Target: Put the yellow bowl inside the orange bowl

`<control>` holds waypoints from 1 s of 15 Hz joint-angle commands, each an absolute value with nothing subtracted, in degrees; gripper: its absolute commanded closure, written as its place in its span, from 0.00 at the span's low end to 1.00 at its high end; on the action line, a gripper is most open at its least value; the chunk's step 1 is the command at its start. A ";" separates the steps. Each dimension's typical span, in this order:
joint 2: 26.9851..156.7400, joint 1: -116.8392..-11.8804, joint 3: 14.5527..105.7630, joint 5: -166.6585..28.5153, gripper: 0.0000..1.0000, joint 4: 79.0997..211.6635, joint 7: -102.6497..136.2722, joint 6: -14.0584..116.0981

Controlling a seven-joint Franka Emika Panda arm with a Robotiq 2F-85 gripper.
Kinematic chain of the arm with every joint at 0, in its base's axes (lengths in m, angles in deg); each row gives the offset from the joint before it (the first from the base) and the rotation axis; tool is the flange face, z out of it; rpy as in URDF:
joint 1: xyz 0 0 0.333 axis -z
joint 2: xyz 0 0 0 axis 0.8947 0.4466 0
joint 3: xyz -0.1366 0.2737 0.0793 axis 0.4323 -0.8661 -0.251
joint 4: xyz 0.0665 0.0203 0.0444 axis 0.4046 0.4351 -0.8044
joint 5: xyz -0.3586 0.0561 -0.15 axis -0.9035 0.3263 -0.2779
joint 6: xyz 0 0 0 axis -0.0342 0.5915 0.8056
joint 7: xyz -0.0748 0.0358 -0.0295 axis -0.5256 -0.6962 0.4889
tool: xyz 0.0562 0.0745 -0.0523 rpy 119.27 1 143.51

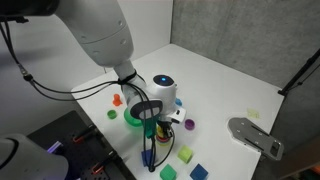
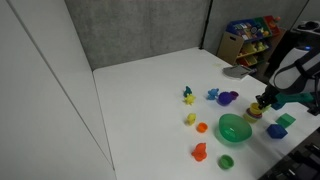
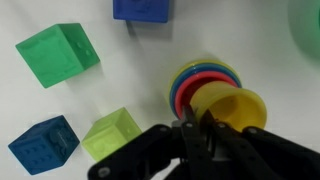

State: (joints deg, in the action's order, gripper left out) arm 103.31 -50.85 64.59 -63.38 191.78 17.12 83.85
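Observation:
In the wrist view my gripper [image 3: 190,128] is shut on the near rim of the yellow bowl [image 3: 238,108], which is tilted with its opening facing the camera. Directly behind it is a nested stack of small bowls. The orange bowl [image 3: 183,92] shows there as an orange-red ring inside blue and yellow-green rims. The yellow bowl overlaps the stack; I cannot tell whether it touches it. In both exterior views the gripper [image 1: 149,124] [image 2: 262,104] is low over the table beside the big green bowl [image 1: 133,118] [image 2: 235,128].
A green cube [image 3: 57,55], two blue cubes [image 3: 43,143] [image 3: 141,8] and a yellow-green cube [image 3: 112,133] lie around the stack. A purple bowl [image 2: 228,98] and small toy pieces [image 2: 200,152] are scattered nearby. A grey fixture [image 1: 255,137] sits at the table's side.

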 commanded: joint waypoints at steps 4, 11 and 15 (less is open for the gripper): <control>105.06 -48.75 63.45 -61.57 0.51 189.38 18.66 83.67; 102.58 -48.56 63.35 -61.48 0.00 188.07 18.73 80.28; 101.83 -47.16 60.43 -58.58 0.00 186.93 19.46 78.13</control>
State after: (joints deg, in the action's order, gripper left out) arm 103.55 -48.98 63.02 -61.66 187.59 17.19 81.10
